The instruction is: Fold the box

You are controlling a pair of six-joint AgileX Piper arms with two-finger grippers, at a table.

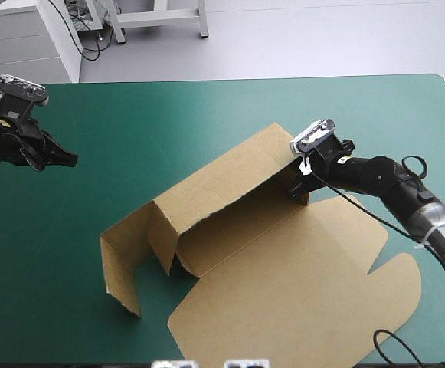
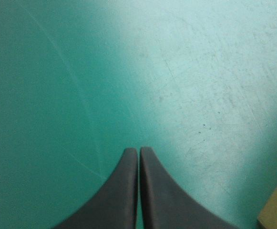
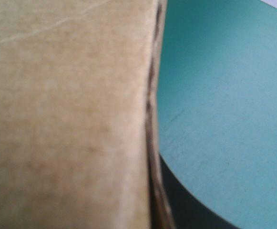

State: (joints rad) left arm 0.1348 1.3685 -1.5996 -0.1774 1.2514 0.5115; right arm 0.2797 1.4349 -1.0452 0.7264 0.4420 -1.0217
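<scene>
Teal-green cover (image 1: pixel 207 107) lies over the whole table. The brown box (image 1: pixel 283 261) sits on it, a bit toward the near right side. The box is only partly made. Its long wall (image 1: pixel 222 180) stands up along the far side. A short wall (image 1: pixel 120 268) stands up at the left end. A small flap (image 1: pixel 165 245) just beside it is bent in toward the middle. The floor (image 1: pixel 237 238) of the box lies flat on the cover. The big lid (image 1: pixel 337 284) lies flat too. It reaches toward the near right corner of the table and has round corners at its end.

The right gripper (image 1: pixel 300 186) is at the right end of the long wall, touching it. In the right wrist view the brown board fills most of what can be seen, very close up. Its edge runs down the middle. One black finger (image 3: pixel 176 200) sits just beside that edge, on the side where the cover shows. The other finger is hidden behind the board. The gripper is pinching the wall, almost closed, with the board between its fingers.

The left gripper (image 1: pixel 67 159) is well apart from the box, over the left side of the table. It holds nothing. In the left wrist view its two black fingers (image 2: pixel 124 191) are pressed together into one point. Only bare cover lies ahead of them. A small brown corner of the box peeks in off to one side.
</scene>
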